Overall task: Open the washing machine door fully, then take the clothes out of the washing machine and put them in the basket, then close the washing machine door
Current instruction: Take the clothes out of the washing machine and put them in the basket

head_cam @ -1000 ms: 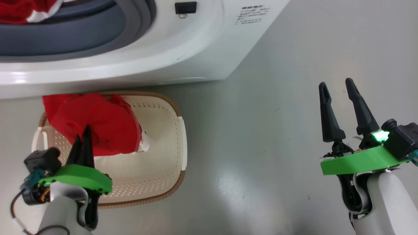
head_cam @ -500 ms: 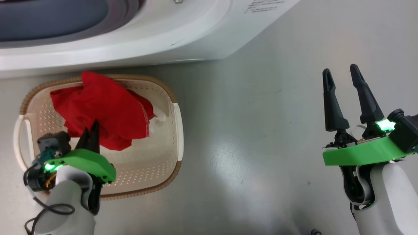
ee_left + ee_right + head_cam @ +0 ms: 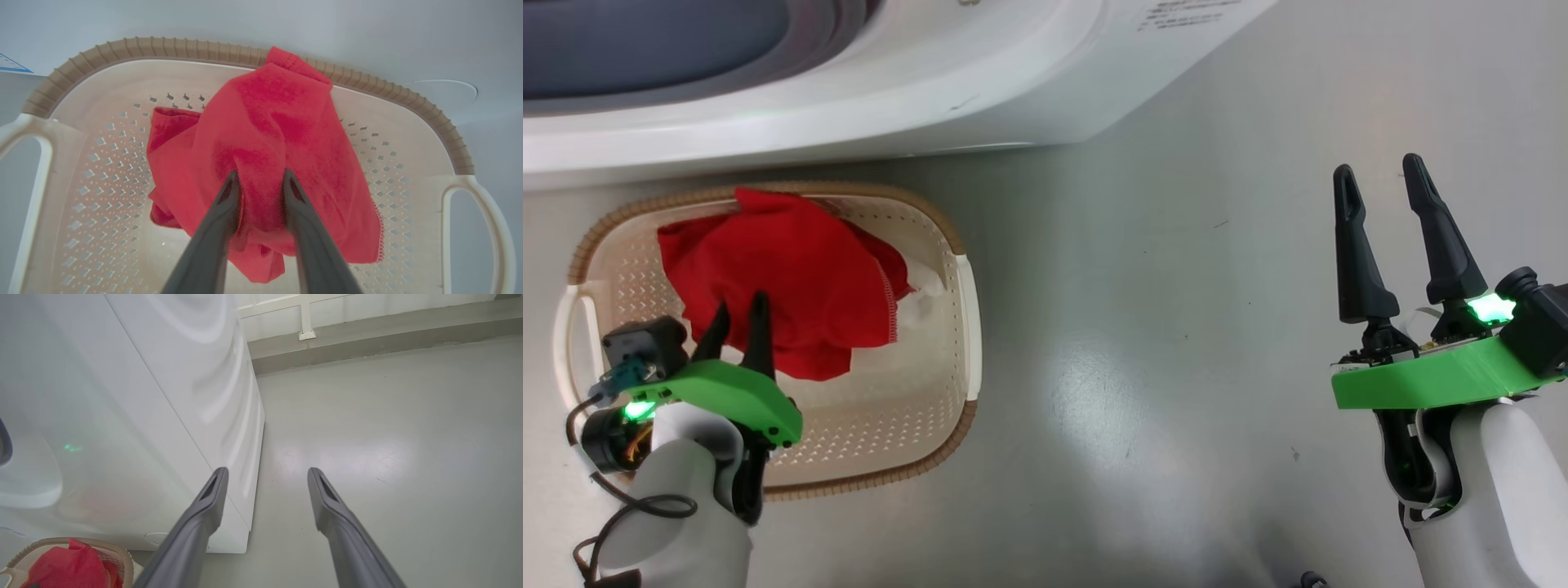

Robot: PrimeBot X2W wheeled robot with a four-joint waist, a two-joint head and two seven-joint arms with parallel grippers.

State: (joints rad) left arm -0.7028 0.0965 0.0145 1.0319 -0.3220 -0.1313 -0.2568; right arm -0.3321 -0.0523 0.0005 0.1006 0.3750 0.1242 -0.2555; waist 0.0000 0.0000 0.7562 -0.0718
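A red garment of the clothes [image 3: 784, 278] lies crumpled in the cream basket [image 3: 970, 327], with one corner over the far brown rim. My left gripper [image 3: 739, 314] is over the basket's near left side. In the left wrist view its fingers [image 3: 229, 204] stand parted, with a fold of the red garment [image 3: 278, 122] bulging between them. My right gripper [image 3: 1380, 170] hangs open and empty over bare floor to the right. The white washing machine [image 3: 849, 106] stands just behind the basket. The washing machine door is out of view.
The machine's grey gasket [image 3: 645, 49] shows at the top left. In the right wrist view the right gripper [image 3: 266, 471] points past the washing machine's side panel [image 3: 184, 375] to grey floor [image 3: 388, 437] and a wall base. The basket [image 3: 122, 555] sits at its lower left.
My left gripper's fingers have parted from shut, and the red garment has sunk a little lower in the basket. The camera tilted down early on. The right arm barely moved.
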